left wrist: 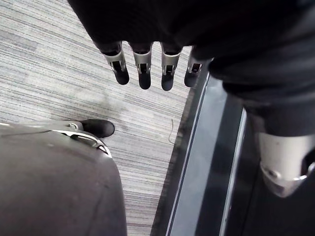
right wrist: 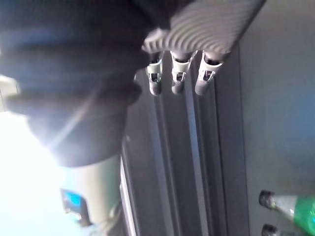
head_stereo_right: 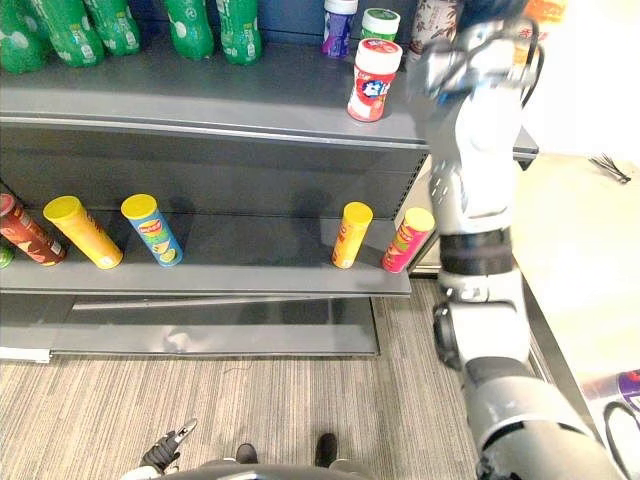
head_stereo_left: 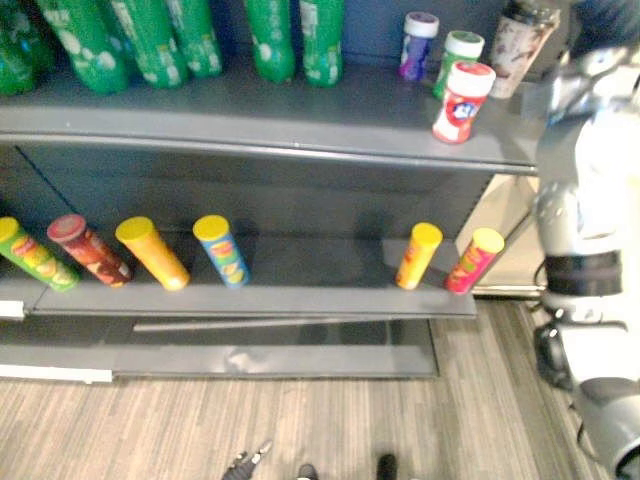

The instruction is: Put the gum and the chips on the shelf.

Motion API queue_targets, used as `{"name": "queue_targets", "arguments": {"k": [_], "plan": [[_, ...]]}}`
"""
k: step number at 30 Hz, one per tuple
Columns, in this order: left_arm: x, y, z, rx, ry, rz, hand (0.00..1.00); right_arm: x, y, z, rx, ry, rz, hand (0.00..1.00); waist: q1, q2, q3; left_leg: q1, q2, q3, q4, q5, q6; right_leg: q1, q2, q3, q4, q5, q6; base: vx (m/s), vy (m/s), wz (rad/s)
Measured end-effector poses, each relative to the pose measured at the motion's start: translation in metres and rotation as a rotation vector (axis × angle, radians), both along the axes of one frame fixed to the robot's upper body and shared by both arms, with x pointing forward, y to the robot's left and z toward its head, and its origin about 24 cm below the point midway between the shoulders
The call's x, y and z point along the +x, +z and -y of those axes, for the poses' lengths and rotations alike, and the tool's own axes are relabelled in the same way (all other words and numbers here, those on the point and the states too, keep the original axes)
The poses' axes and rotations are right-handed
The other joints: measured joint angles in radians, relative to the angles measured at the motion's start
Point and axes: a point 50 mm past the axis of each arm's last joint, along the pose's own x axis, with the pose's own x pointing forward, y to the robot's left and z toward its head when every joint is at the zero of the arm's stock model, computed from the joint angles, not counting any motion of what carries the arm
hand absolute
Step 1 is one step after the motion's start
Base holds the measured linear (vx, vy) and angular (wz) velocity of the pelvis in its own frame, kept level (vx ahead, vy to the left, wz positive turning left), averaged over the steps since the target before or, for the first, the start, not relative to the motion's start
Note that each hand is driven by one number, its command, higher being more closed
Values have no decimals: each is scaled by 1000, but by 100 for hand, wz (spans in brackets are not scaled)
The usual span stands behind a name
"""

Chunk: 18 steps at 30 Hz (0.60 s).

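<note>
Right wrist view: right hand (right wrist: 178, 78) fingers straight, empty | left hand (left wrist: 143, 69) relaxed, empty | risk: right hand swing knocks gum jar (head_stereo_left: 462, 100) off upper shelf (head_stereo_left: 300, 112) edge

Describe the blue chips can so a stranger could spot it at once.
On the lower shelf stands a row of leaning chips cans. The blue chips can ends the left group, before the wide gap. It alone has a blue body.

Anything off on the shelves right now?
Only minor: the red-and-white gum jar sits alone near the top shelf's front edge, ahead of the purple jar and green jar. On the lower shelf, the chip cans leave a wide gap right of the blue can.
</note>
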Motion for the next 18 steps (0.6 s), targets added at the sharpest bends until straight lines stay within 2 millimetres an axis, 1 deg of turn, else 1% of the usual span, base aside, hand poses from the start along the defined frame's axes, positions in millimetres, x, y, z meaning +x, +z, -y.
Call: {"name": "queue_targets", "arguments": {"k": [1, 2, 3, 5, 6, 8, 9, 11, 13, 16, 17, 18], "plan": [[0, 0, 0, 2, 0, -3, 0, -1, -9, -3, 5, 18, -16, 0, -3, 0, 0, 1, 0, 1, 0, 0, 0, 0, 0, 1, 1, 0, 0, 0, 0, 0], [-1, 0, 0, 3, 0, -7, 0, -3, -29, -9, 18, 52, -58, 0, -6, 0, 0, 1, 0, 2, 0, 0, 0, -1, 0, 2, 2, 0, 0, 0, 0, 0], [-1, 0, 0, 2, 1, -9, 0, -4, -40, -13, 22, 69, -86, 0, -7, 0, 0, 2, 0, 3, 0, 0, 0, 0, 0, 3, 3, 0, 0, 0, 0, 0], [-2, -1, 0, 5, -2, -14, 0, -10, -83, -29, 22, 151, -204, 0, -12, 0, -1, 3, 1, 5, 0, 0, 0, 0, 0, 5, 4, 0, 0, 0, 0, 0], [-2, -1, 0, 9, -9, -16, 0, -12, -95, -34, 30, 185, -242, 0, -13, 0, -1, 4, 2, 5, 0, 0, 0, 0, 1, 6, 4, 0, 0, 0, 0, -4], [-1, -1, 0, 27, -29, -24, 0, -22, -133, -56, 43, 325, -372, 0, -14, 0, -1, 6, 3, 10, 0, 0, 0, -1, 2, 12, 5, 0, 0, 0, 0, -7], [-2, -1, 0, 32, -26, -26, 0, -26, -141, -61, 38, 355, -397, 0, -14, 1, -2, 7, 3, 11, 0, 0, 0, -1, 2, 14, 5, 0, 0, -3, -4, -6], [-3, -1, 0, 37, -21, -38, 0, -39, -164, -76, -7, 444, -469, 0, -16, 1, -8, 8, 3, 13, 0, -1, -1, -1, 2, 16, 5, 0, 0, -1, -2, -2], [-4, -2, 0, 39, -19, -45, 0, -46, -175, -81, -17, 475, -500, 0, -16, 1, -15, 8, 3, 14, 0, -1, -1, -1, 3, 17, 5, 0, 0, 0, 0, 0], [-7, -3, 0, 52, -31, -60, 0, -58, -201, -83, -21, 504, -589, 0, -16, 1, -30, 10, 3, 15, 0, -2, -2, 0, 2, 18, 6, 0, 0, -5, -2, -2], [-7, -3, 0, 54, -34, -63, 0, -65, -217, -85, -20, 518, -653, 0, -15, 3, -31, 19, 3, 22, 0, -3, -4, 6, 3, 22, 7, -1, 1, -25, -9, -9], [-8, -3, 0, 54, -33, -65, 0, -69, -225, -85, -20, 525, -680, 0, -15, 4, -32, 21, 4, 25, 0, -4, -5, 6, 3, 24, 8, -1, 1, -42, -15, -13]]}}
